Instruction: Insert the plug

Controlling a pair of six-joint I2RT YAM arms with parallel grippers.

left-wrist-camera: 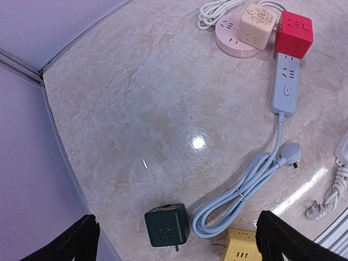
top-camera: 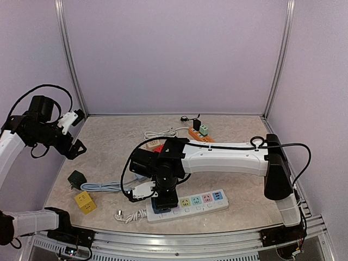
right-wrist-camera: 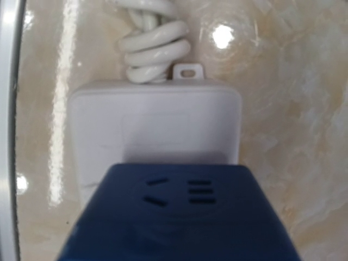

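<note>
The plug is taken to be the blue cube adapter (top-camera: 163,205). It sits on the L end of the white power strip (top-camera: 202,201), close to the near edge of the table (top-camera: 109,136), approx. at the middle of that edge. In the R wrist view the cube's face w/ the socket slots is turned to the camera, and the strip's end w/ the coiled white cord (right-wrist-camera: 154,41) is seen behind it. Whether the pins are fully in cannot be told, as they are hidden under the cube.

The right gripper (top-camera: 165,191) is pointed down directly over the cube. Its fingers are not shown clearly in any view, so it cannot be said if the cube is clamped or let go. The left gripper (top-camera: 78,131) is raised over the left edge, w/ fingers (left-wrist-camera: 81,239) spread wide and nothing between them.

Handling, as judged: the cube is probably light, hard plastic w/ smooth, a bit slippery sides. It should be taken on two opposite flat sides, not on the corners. The pins are stiff, so a tilted push can jam them. The strip is also light and may be shifted on the glossy table, so force should be given straight down.
</note>
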